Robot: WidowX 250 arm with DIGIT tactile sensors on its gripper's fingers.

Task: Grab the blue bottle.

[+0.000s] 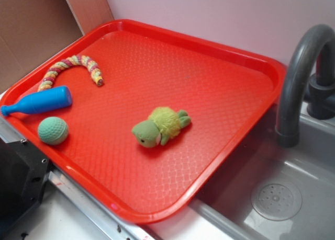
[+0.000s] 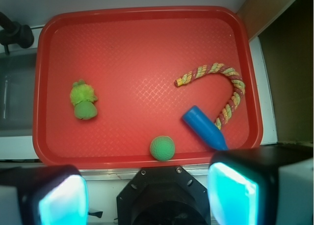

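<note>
A red plastic tray (image 1: 220, 67) sits on the counter beside a grey sink (image 1: 293, 198), its textured floor carrying four toys. The blue bottle (image 1: 39, 102) lies on its side near the tray's left rim in the exterior view, its thick base pointing toward the tray's middle and its thin neck reaching out to the rim. Just beside it, toward the tray's near-left corner, rests a teal-green dimpled ball (image 1: 53, 130), close to the bottle but apart from it. A braided rope toy (image 1: 70, 68) in yellow, pink and green curves in an arch farther back along the same side, one end lying near the bottle's base. A green plush turtle (image 1: 159, 126) lies toward the tray's sink-side end, well apart from the other three. A dark curved faucet (image 1: 301, 72) rises over the sink at the tray's right edge. In the wrist view the pincer (image 2: 147, 193) hangs above the tray's near rim, its two fingers (image 2: 230, 190) spread wide with nothing between them; the bottle (image 2: 203, 127) shows just ahead of the right-hand finger, the ball (image 2: 162, 148) between the two.
</note>
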